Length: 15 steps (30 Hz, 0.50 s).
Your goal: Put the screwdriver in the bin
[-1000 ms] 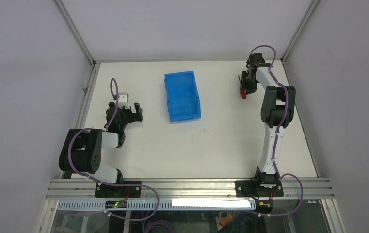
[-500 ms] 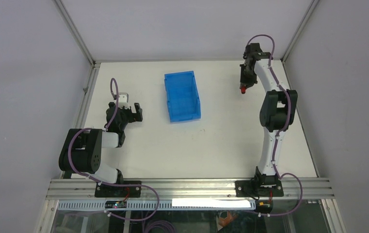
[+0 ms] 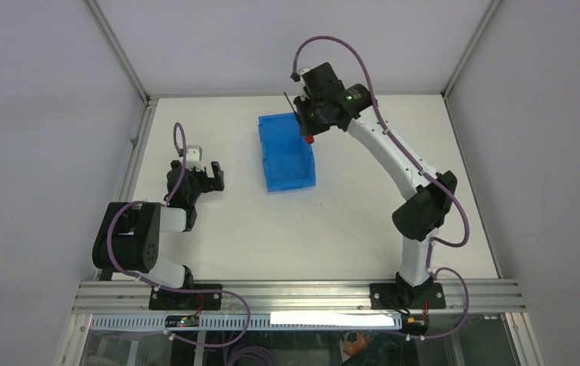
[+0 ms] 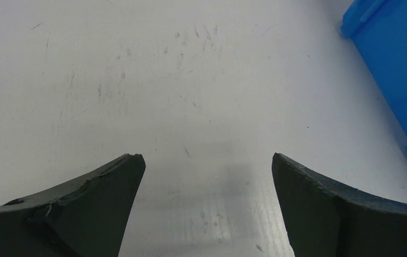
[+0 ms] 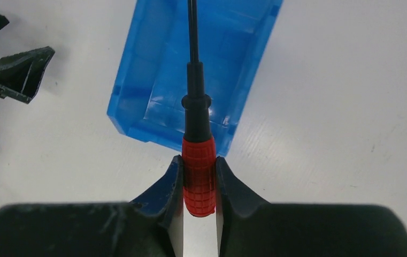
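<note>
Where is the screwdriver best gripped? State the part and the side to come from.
Grip the screwdriver by its red handle, coming from the butt end and pinching its two sides. The handle is thick and ribbed; the black shaft is thin and would likely slip. The right claw holds it so, shaft pointing ahead over the bin.

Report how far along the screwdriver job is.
Done: the screwdriver is picked up, its red handle clamped in the right claw, off the table. In hand: it hangs at the blue bin's rim, with the shaft over the inside. Left: lower and release it; the bin shows nothing inside yet. The left claw sits open over the table, holding nothing.
</note>
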Tool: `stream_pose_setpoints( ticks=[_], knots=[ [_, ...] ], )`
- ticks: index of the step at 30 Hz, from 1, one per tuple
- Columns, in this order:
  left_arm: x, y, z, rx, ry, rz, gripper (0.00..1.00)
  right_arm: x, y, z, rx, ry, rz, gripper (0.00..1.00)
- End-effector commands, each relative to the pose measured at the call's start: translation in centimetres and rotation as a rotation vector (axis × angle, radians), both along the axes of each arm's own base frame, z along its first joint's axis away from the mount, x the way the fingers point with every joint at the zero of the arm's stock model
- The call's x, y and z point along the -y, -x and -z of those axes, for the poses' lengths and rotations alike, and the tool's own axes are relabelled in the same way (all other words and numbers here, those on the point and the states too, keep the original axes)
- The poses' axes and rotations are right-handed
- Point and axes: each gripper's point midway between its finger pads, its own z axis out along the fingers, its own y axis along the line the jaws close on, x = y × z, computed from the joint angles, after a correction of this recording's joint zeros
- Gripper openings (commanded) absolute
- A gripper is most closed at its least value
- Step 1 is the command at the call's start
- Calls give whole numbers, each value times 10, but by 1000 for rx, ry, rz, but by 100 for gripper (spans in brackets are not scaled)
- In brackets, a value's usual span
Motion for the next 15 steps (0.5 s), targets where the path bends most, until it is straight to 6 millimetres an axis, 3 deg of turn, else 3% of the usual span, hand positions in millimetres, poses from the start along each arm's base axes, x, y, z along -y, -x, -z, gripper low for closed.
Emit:
stream_pose_setpoints(
  ticks=[1, 3, 9, 15],
  knots=[
    [-2, -10, -18, 59, 12, -15, 99, -33, 0, 18, 27, 7, -31, 8],
    [-2, -10, -18, 58, 12, -15, 99, -50, -4, 38, 6, 3, -40, 9],
    [-2, -10, -18, 59, 13, -14, 99, -71, -19, 89, -46, 21, -29, 13],
    [-2, -10, -18, 59, 12, -15, 99, -72, -23, 143, -118, 99, 7, 25]
  ],
)
